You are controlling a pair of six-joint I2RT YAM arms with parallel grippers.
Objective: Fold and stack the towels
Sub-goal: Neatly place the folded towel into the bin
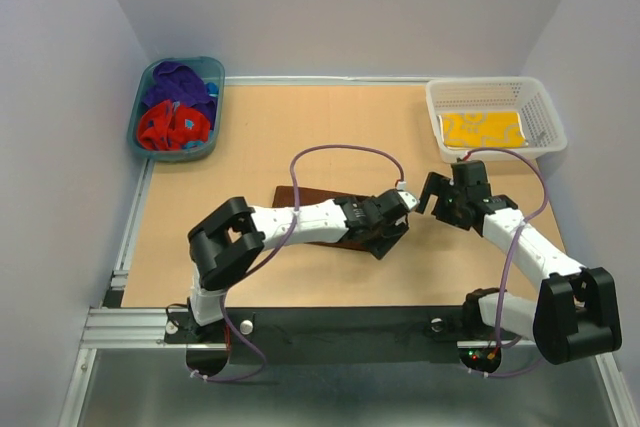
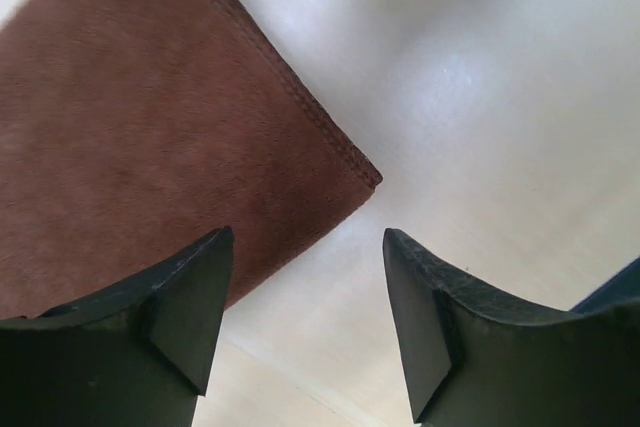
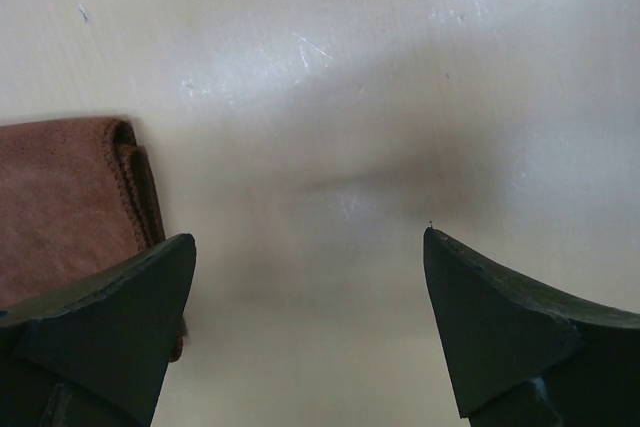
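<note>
The left gripper (image 2: pixel 305 242) is hovering spread above a corner of the brown towel (image 2: pixel 140 137), the right gripper (image 3: pixel 310 242) spread wide beside it.

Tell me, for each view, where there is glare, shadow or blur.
Top external: even, soft light, sharp all over. Left wrist: the brown towel is sharp, pale glare lies on the table. Right wrist: a broad soft shadow darkens the table in the middle.

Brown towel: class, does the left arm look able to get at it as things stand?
Probably yes. The left arm has its jaws open right by a corner of the brown towel, with nothing seen between them.
</note>
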